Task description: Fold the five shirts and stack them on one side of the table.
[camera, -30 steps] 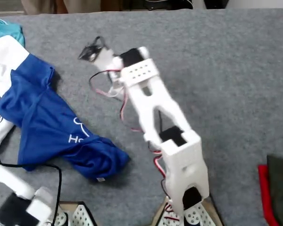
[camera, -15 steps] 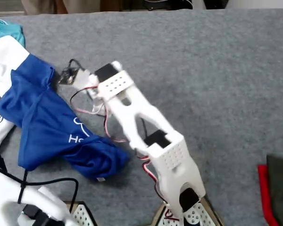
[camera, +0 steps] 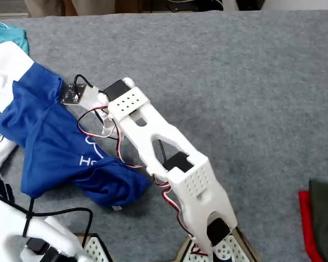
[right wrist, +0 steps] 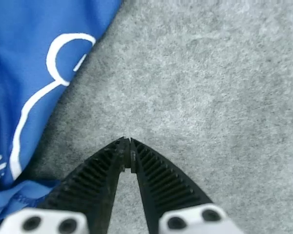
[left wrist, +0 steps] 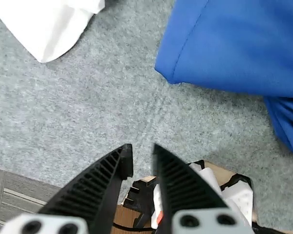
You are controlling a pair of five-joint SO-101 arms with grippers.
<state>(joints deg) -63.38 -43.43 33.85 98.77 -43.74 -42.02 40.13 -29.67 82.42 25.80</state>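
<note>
Grey felt-covered worktop point(camera: 251, 82) runs the whole width of the high view, with clothes at both edges.

The crumpled royal-blue shirt with white print point(camera: 54, 142) lies bunched at the left, partly on top of a flat white shirt point(camera: 5, 71). The right arm's fingers point(right wrist: 100, 170) hang just beside its printed edge, over bare worktop. They are clenched tip to tip with nothing between them. The left arm's fingers point(left wrist: 105, 180) sit low at the near left corner, slightly parted and empty, close to a blue hem.

Risks, as I judge them:
- With its tips pressed together, the right arm would skid over the cloth rather than bite unless it lets them part first.
- The blue shirt is heaped in layers, so a pinch may catch only the top one and drag the bundle instead of spreading it.
- Because blue overlaps white, pulling one could haul the other out of place.
- Loose red and black wires point(camera: 106, 123) droop from the right arm over the fabric and might snag.

Count:
- Five garments: one blue, one white, one teal shirt point(camera: 8, 34) at the far left corner, one red cloth point(camera: 306, 218) and one dark grey cloth point(camera: 325, 213) at the right edge.
- Whether the red and dark ones are folded I cannot tell.
- Two arms.
</note>
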